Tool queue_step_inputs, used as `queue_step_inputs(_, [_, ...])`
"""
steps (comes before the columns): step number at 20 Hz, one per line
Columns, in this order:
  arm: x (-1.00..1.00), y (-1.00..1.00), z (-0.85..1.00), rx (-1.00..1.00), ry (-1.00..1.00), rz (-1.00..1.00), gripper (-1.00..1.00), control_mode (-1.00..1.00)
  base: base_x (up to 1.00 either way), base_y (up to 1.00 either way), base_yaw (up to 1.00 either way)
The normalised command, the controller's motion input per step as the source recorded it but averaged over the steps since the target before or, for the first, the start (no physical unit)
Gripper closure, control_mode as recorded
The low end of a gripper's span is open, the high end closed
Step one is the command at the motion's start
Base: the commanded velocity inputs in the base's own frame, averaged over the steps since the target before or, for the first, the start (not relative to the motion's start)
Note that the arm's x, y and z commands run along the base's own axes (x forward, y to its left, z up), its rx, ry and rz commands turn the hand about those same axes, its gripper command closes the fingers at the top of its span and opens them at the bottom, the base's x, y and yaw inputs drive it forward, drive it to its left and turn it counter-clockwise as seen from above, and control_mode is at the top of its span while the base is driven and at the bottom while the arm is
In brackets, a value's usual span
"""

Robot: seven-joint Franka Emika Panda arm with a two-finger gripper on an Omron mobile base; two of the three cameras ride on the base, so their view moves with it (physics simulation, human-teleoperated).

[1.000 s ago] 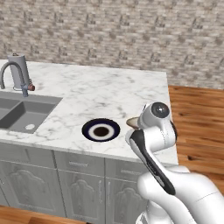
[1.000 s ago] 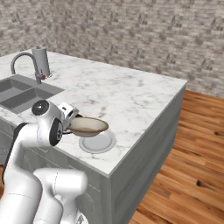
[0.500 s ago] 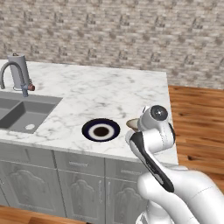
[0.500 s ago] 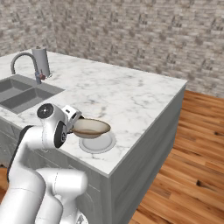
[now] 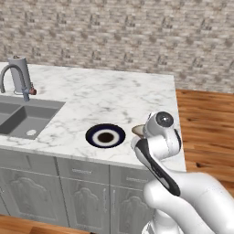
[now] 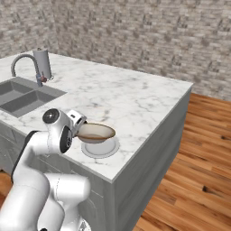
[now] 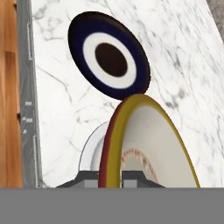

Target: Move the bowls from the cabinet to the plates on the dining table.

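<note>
I have the tool [image 6: 81,128] clenched on the rim of a tan bowl [image 6: 95,132], which hangs just above the pale grey plate [image 6: 100,148] near the front edge of the marble bench [image 6: 135,97]. The black plate [image 5: 105,135] with its white ring lies beside it on the bench, towards the sink [image 5: 23,119].

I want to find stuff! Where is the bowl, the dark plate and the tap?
bowl [image 6: 95,131], right base view, its cream inside.
dark plate [image 5: 105,136], left base view, its middle.
tap [image 6: 23,58], right base view, its curved spout.
</note>
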Motion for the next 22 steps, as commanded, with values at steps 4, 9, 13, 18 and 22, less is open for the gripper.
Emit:
queue_step_inputs(4, [0.14,-0.06,-0.14,0.0,0.0,0.0,1.0,-1.0,0.0,0.0,0.0])
queue_step_inputs(9, [0.12,-0.05,-0.17,0.0,0.0,0.0,1.0,-1.0,0.0,0.0,0.0])
queue_step_inputs(13, [0.13,-0.03,-0.22,0.0,0.0,0.0,1.0,-1.0,0.0,0.0,0.0])
queue_step_inputs(18, [0.11,-0.03,-0.23,0.0,0.0,0.0,1.0,-1.0,0.0,0.0,0.0])
queue_step_inputs(22, [0.09,-0.01,-0.24,-0.01,0.0,0.0,1.0,-1.0,0.0,0.0,0.0])
